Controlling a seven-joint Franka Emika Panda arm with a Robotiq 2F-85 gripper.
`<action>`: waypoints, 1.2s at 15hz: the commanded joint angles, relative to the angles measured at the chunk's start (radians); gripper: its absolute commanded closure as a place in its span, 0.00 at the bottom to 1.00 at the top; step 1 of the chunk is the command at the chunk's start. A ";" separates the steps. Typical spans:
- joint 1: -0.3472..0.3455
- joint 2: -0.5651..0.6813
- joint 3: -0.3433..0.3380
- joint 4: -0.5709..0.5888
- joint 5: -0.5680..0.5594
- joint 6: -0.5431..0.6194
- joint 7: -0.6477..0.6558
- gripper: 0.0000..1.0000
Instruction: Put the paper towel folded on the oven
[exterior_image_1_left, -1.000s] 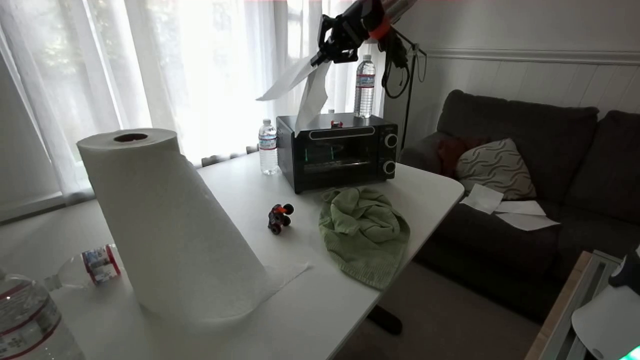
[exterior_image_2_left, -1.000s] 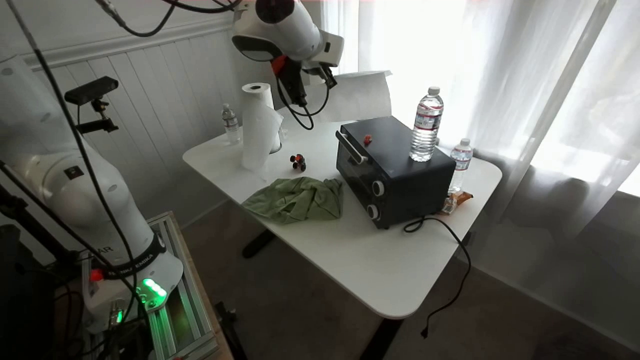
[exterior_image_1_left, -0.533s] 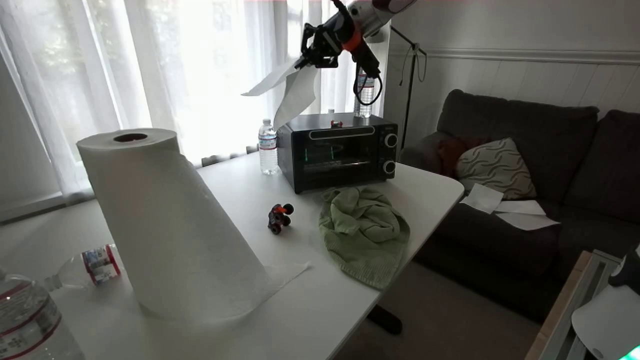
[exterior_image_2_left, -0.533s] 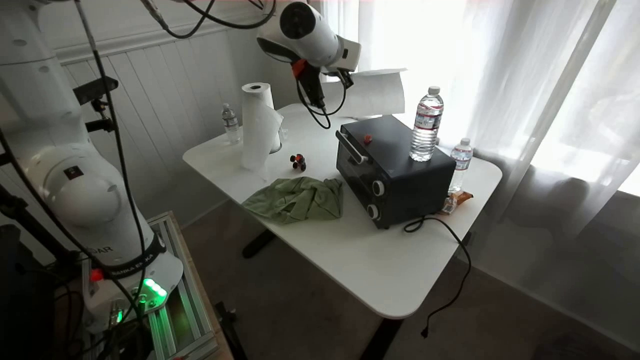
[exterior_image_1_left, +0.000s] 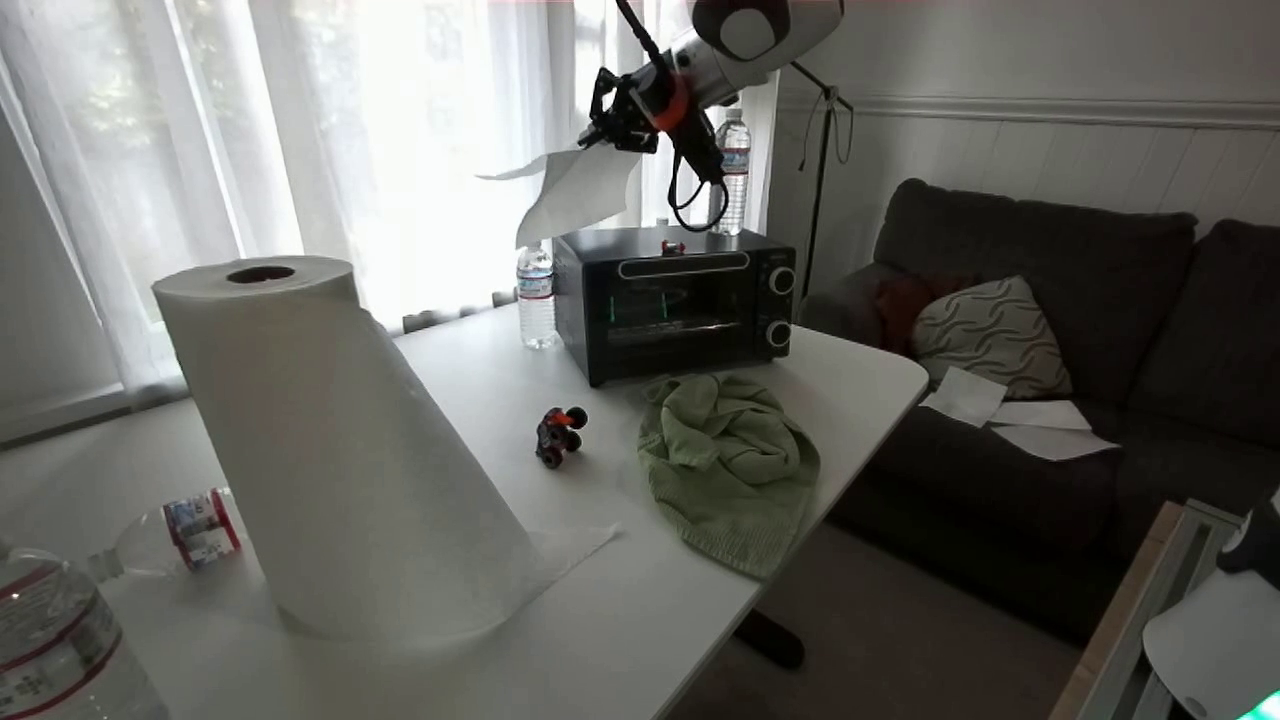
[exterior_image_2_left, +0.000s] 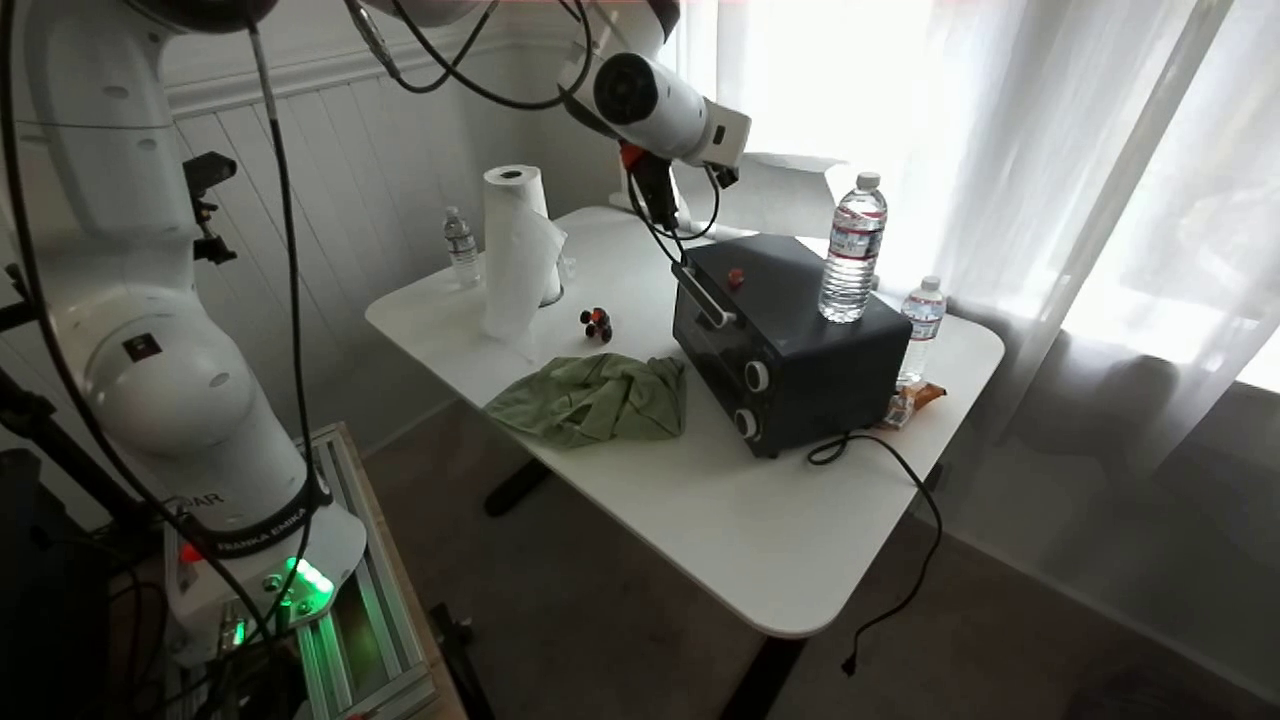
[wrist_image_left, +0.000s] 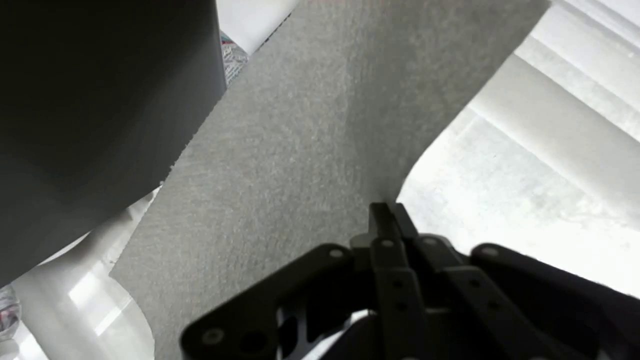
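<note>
In an exterior view, my claw (exterior_image_1_left: 590, 140) pinches the paper towel sheet (exterior_image_1_left: 585, 188) draped beneath it, the toaster oven (exterior_image_1_left: 675, 300) lower and aside. In an exterior view, a water bottle (exterior_image_2_left: 852, 250) stands on the oven, apart from the claw. Wrist view: fingertips (wrist_image_left: 381, 217) meet at the sheet's edge; I judge it light, limp, tearable, best held there.

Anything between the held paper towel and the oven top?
Nothing visible stands between the paper towel and the oven, but its top holds an upright water bottle and a small red object that may crowd it.
</note>
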 joint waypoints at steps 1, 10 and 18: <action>-0.008 0.038 -0.007 0.013 0.084 0.011 -0.089 0.99; 0.006 0.054 -0.016 -0.066 -0.084 0.121 0.000 0.99; 0.040 0.053 -0.039 -0.175 -0.425 0.338 0.235 0.98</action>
